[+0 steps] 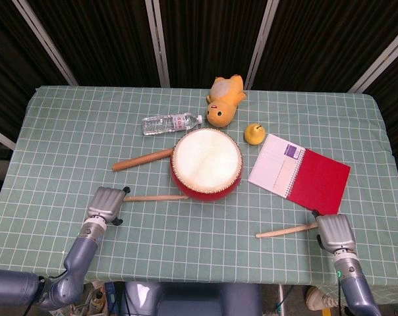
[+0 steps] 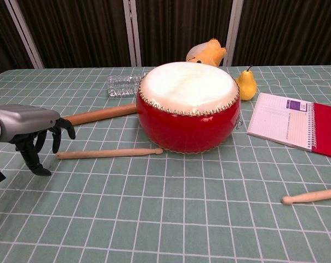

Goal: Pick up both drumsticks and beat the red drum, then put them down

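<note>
Two drumsticks lay on the table (image 1: pixel 54 131): one (image 1: pixel 286 230) just beside the right hand (image 1: pixel 335 232), whose fingers could not be made out; one (image 2: pixel 108 153) before the empty left hand (image 2: pixel 28 123), fingers apart, tip against the one red drum (image 2: pixel 188 107).

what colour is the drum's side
Red, with a cream skin on top; the drum shows it best in the chest view.
</note>
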Controlling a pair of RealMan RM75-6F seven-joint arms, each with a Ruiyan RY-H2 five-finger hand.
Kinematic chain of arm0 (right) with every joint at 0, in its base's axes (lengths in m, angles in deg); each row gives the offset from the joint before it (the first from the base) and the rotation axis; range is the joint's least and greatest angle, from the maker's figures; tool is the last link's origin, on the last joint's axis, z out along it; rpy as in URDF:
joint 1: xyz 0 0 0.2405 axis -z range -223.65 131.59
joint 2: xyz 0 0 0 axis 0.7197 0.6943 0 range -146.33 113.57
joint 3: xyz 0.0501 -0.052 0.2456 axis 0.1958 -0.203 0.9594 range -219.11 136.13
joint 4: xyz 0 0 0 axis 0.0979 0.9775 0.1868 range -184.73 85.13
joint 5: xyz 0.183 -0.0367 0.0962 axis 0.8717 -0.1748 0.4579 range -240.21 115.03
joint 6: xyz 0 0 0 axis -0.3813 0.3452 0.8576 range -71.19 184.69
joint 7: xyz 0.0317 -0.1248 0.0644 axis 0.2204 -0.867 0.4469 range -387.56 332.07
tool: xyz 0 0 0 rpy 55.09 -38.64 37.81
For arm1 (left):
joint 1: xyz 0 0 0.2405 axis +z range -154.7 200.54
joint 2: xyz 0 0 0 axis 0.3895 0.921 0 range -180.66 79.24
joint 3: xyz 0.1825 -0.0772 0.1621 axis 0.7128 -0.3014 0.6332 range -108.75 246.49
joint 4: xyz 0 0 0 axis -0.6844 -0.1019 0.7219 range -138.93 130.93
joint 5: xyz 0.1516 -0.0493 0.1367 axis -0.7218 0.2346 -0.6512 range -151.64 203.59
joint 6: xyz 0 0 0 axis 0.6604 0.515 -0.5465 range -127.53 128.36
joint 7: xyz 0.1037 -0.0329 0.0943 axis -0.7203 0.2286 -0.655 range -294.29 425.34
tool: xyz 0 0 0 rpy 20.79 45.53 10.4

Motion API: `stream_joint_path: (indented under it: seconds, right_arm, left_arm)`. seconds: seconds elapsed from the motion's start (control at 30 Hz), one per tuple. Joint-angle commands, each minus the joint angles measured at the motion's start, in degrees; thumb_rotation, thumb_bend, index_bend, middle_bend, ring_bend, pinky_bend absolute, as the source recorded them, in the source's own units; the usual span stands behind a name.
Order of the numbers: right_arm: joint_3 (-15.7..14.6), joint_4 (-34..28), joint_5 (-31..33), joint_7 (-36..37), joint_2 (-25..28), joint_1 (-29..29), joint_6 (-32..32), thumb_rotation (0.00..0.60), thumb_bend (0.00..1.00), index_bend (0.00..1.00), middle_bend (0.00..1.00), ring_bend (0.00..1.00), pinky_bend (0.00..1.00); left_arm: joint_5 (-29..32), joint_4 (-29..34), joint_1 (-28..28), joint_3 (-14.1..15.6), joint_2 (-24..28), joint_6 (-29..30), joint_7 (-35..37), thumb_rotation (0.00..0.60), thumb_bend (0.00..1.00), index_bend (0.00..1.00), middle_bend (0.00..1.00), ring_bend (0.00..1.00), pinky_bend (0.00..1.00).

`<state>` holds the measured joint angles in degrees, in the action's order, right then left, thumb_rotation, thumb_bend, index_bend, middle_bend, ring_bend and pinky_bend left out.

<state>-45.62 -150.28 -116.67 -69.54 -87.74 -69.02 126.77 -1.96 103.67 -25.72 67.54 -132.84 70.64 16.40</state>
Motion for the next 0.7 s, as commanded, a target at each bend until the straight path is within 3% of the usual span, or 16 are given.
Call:
stream_joint_path:
  seconds: [0.03, 0.2, 0.33, 0.47, 0.57, 0.7]
  right_arm:
    - [0.2, -0.2, 0.4, -0.3, 0.0, 0.2, 0.2, 0.6, 0.41, 0.19, 0.49, 0.57, 0.46]
    - [1.4, -1.6, 0.2, 1.8, 1.4, 0.8, 1.1, 0.6, 0.41, 0.13, 0.4, 0.44, 0.37]
    - [3.0, -3.7, -2.6, 7.7, 4.6, 2.4, 3.4, 0.6, 0.41, 0.11, 0.35, 0.39, 0.3]
    - [4.9, -3.9, -10.9, 20.3, 7.5, 5.6, 8.1, 0.6, 0.41, 0.08, 0.3, 0.29, 0.24]
    - [4.9, -2.6, -17.5, 29.0, 9.2, 8.4, 12.4, 0.6, 0.4, 0.01, 0.17, 0.13, 0.14]
    - [2.9, -0.4, -22.9, 32.8, 10.3, 11.7, 16.2, 0.6, 0.34, 0.0, 0.01, 0.0, 0.02]
  left_arm:
    - [-1.2, 1.8, 1.0, -0.4, 1.9, 0.1, 2.0, 0.6, 0.13, 0.18, 0.31, 0.38, 0.52]
    - [-9.3, 6.3, 5.5, -0.3, 7.1, 1.5, 10.9, 0.6, 0.13, 0.17, 0.25, 0.29, 0.45]
    - [-22.6, 7.5, 12.0, 2.7, 12.3, 6.1, 19.9, 0.6, 0.13, 0.16, 0.21, 0.23, 0.38]
    - [-37.2, 3.5, 19.6, 7.6, 16.0, 13.6, 28.0, 0.6, 0.13, 0.16, 0.18, 0.22, 0.35]
    - [-44.0, -1.0, 25.0, 10.5, 17.3, 18.8, 33.4, 0.6, 0.13, 0.14, 0.12, 0.19, 0.32]
    - [-48.3, -5.2, 30.7, 13.1, 18.2, 23.5, 38.4, 0.6, 0.11, 0.02, 0.01, 0.04, 0.14]
